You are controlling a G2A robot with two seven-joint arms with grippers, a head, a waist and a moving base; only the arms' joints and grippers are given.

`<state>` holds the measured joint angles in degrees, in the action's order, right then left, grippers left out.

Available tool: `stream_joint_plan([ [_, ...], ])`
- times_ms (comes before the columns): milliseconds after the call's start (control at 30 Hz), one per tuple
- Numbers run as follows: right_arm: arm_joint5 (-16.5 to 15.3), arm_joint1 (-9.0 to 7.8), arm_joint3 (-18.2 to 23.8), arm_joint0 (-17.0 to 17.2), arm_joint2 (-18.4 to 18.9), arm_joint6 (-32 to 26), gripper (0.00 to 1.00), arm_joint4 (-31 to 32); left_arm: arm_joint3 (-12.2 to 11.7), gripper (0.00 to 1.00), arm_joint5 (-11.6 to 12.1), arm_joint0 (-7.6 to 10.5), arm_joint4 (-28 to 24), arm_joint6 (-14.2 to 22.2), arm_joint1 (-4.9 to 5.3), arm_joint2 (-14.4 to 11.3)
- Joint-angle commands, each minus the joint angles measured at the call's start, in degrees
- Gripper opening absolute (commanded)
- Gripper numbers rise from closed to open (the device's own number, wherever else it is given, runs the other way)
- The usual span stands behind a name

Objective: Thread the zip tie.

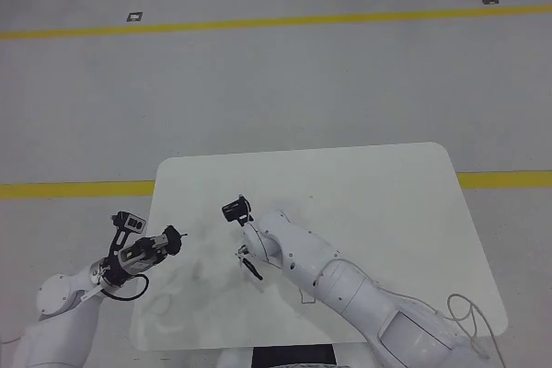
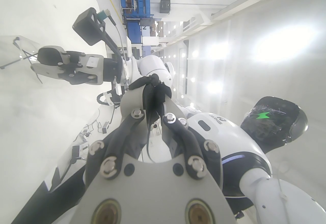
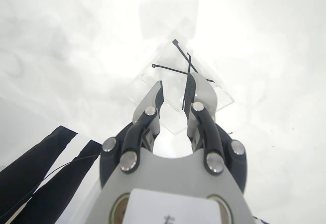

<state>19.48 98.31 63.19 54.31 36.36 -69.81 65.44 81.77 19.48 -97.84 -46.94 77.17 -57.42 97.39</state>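
Pick-up stage, by my reading: the right pincer (image 3: 174,81) hangs partly open directly over a clear plate (image 3: 220,96) where crossed zip ties (image 3: 181,51) lie flat, black on transparent. One ribbed pad sits right by the spot where they cross, and nothing is between those fingers yet. On the other side the left pincer (image 2: 152,85) is pinched tight, and a thin black zip tie (image 2: 148,138) trails back from its tips toward the wrist. That one looks held, up off the surface (image 1: 368,202) just inside its left edge. Threading itself has not begun, I'd say: no tail is anywhere near a head. The next move calls for care. The right pincer must drop and close on a single tie without dragging its neighbours, and since they overlap, a grip near a free end, away from the crossing, looks the safer bet. The plate also looks slick and could skid. Now the views. The right wrist view gives the layout of the ties and the open gap above them. The left wrist view adds the held zip tie and shows the right pincer side-on, tips low over the plate. The top view places it all, with the right pincer in the surface's left half, between its middle and near edge.
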Motion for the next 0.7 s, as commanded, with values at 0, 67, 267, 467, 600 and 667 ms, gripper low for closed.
stream_joint_plan([
  [0, 0.0, 0.44, -0.5, 0.2, 0.2, -0.1, 0.18, 0.8, 0.0, 0.00, 0.0, 0.00, 0.0, 0.0, 0.00, 0.0],
  [67, 0.0, 0.94, -1.1, 0.2, 0.4, -0.2, 0.17, 1.5, 0.0, 0.00, 0.0, 0.00, 0.0, 0.0, 0.00, 0.0],
  [267, 0.0, 2.25, -3.0, 0.1, 0.6, -0.3, 0.19, 3.7, 0.0, 0.00, 0.0, 0.00, 0.0, 0.0, 0.00, 0.0],
  [467, 0.0, 3.32, -4.6, 0.4, 1.4, 0.0, 0.16, 6.0, 0.0, 0.00, 0.0, 0.00, 0.0, 0.0, 0.00, 0.0],
  [600, 0.0, 4.04, -5.7, 0.6, 2.1, 0.1, 0.15, 7.0, 0.0, 0.00, 0.0, 0.00, 0.0, 0.0, 0.00, 0.0],
  [667, 0.0, 4.34, -6.1, 0.7, 2.4, 0.1, 0.13, 7.3, 0.0, 0.00, 0.0, 0.00, 0.0, 0.0, 0.00, 0.0],
])
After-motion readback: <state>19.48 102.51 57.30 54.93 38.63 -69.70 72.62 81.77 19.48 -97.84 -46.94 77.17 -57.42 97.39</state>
